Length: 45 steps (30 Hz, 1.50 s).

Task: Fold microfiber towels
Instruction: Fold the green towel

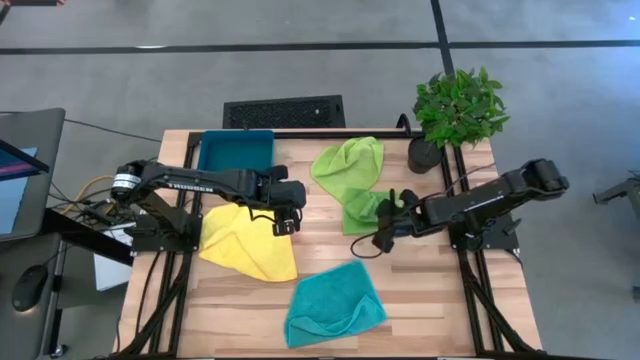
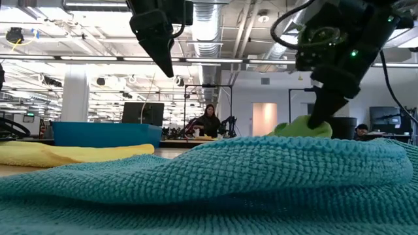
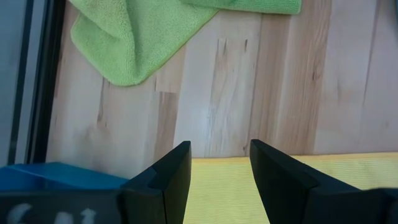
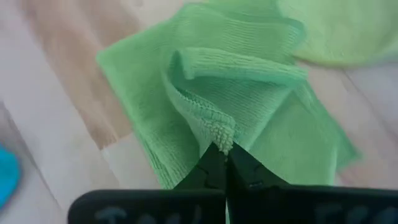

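- Right gripper (image 4: pixel 222 149): fingers pinched fully together on a raised fold of the smaller lime green towel (image 1: pixel 362 208), right of table centre.
- Left gripper (image 1: pixel 285 226): fingers spread apart, holding nothing, above the upper edge of the yellow towel (image 1: pixel 246 240).
- Second lime green towel (image 1: pixel 348 164): lying crumpled near the far edge, touching the gripped one.
- Teal towel (image 1: pixel 333 304): at the near edge, rumpled.
- Dark-teal tray (image 1: pixel 236 150): at the far left of the table (image 1: pixel 420 290).
- Potted plant (image 1: pixel 455 108): at the far right corner.
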### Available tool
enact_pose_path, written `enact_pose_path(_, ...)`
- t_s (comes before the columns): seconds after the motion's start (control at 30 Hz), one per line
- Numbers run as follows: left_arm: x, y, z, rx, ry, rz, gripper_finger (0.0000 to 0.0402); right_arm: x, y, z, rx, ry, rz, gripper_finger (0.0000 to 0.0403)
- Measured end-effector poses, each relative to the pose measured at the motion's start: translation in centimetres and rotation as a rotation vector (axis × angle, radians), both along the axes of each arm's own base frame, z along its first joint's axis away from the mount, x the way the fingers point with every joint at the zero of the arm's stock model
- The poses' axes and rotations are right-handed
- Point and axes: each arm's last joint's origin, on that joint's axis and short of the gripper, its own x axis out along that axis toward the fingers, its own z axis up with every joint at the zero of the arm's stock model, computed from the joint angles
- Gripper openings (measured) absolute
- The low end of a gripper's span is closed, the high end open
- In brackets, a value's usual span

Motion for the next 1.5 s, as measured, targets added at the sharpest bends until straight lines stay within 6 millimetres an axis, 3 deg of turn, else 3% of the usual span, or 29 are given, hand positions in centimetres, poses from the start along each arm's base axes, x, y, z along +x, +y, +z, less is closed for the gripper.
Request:
enact_pose_path(0.27, 0.0, 0.0, 0.0, 0.000, 0.000, 0.000, 0.0158, -1.2, 0.9, -0.4, 0.100, -0.075, -0.367, 0.0007)
enact_pose_path(0.4, 0.0, 0.0, 0.0, -0.002, 0.000, 0.003, 0.0158, -1.6, 1.5, -0.4, 0.121, -0.106, -0.465, 0.0009)
enact_pose_path(0.97, -0.1, 0.0, 0.0, -0.009, 0.003, 0.020, 0.0158, -1.6, 1.1, -0.5, 0.145, -0.050, -0.431, 0.0066)
enact_pose_path(1.27, -0.1, 0.0, -0.1, -0.009, 0.007, 0.020, 0.0158, -1.8, 0.6, -0.5, 0.135, 0.007, -0.408, 0.0136)
enact_pose_path(1.5, -0.1, 0.0, -0.1, -0.010, 0.009, 0.021, 0.0158, -1.7, 0.3, 1.6, 0.167, -0.041, -0.386, 0.0179)
